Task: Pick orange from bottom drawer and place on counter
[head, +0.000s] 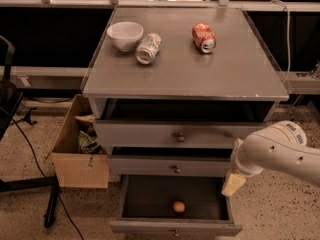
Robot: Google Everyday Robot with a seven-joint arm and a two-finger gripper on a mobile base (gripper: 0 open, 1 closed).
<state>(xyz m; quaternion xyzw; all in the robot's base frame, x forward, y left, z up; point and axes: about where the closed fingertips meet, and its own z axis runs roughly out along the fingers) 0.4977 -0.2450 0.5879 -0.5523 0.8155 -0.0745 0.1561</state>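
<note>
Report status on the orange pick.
Gripper at bottom drawer right rim. Orange loose on drawer floor, left of gripper. Nothing between them.

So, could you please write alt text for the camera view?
An orange lies in the open bottom drawer of a grey cabinet; the robot's gripper hangs by the drawer's right edge. On the counter are a white bowl, a silver can and a red can.

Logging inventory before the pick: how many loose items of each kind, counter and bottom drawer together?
Bowl: 1, on the counter
Cans: 2, on the counter
Orange: 1, in the bottom drawer
Total: 4
The gripper hangs beside the bottom drawer's right side.
</note>
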